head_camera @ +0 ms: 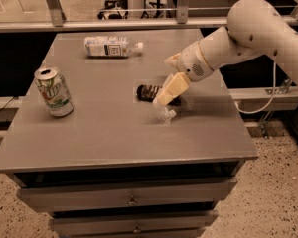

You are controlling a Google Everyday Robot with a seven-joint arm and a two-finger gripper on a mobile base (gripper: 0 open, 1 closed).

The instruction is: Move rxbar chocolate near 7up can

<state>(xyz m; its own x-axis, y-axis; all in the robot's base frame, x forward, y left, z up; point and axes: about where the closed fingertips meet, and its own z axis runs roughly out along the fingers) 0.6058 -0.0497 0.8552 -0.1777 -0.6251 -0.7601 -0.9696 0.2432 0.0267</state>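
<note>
The rxbar chocolate (148, 92), a small dark bar, lies flat near the middle of the grey table (114, 138). My gripper (163, 108) is down at the bar's right half, open, with a cream finger (170, 89) over the bar and a pale fingertip at the table on the bar's near side. It hides the bar's right end. The 7up can (53, 91), white and green with a silver top, stands upright near the table's left edge, well left of the bar.
A clear plastic bottle with a white label (109, 46) lies on its side at the back of the table. My white arm (248, 33) reaches in from the right. Drawers (131, 200) sit under the tabletop. A rail runs behind the table.
</note>
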